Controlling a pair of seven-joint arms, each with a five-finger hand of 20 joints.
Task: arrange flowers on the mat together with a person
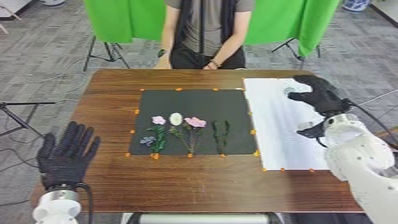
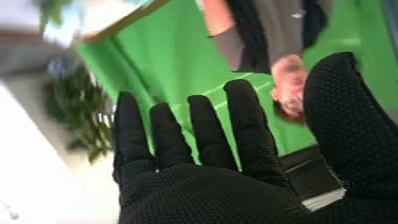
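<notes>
On the dark mat (image 1: 169,102), two pink flowers (image 1: 195,122), a white flower (image 1: 176,119) and a blue-grey flower (image 1: 147,141) are laid; green stems (image 1: 221,137) are placed to their right. At the table's (image 1: 115,187) left edge, the left hand (image 1: 62,162) is held, fingers straight, slightly apart. By the white sheet's (image 1: 274,135) right side, the right hand (image 1: 327,101) is held, fingers extended and spread.

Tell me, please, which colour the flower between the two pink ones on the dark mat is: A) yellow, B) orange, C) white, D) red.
C: a white flower lies between the smaller pink flower and the larger pink flower.
</notes>
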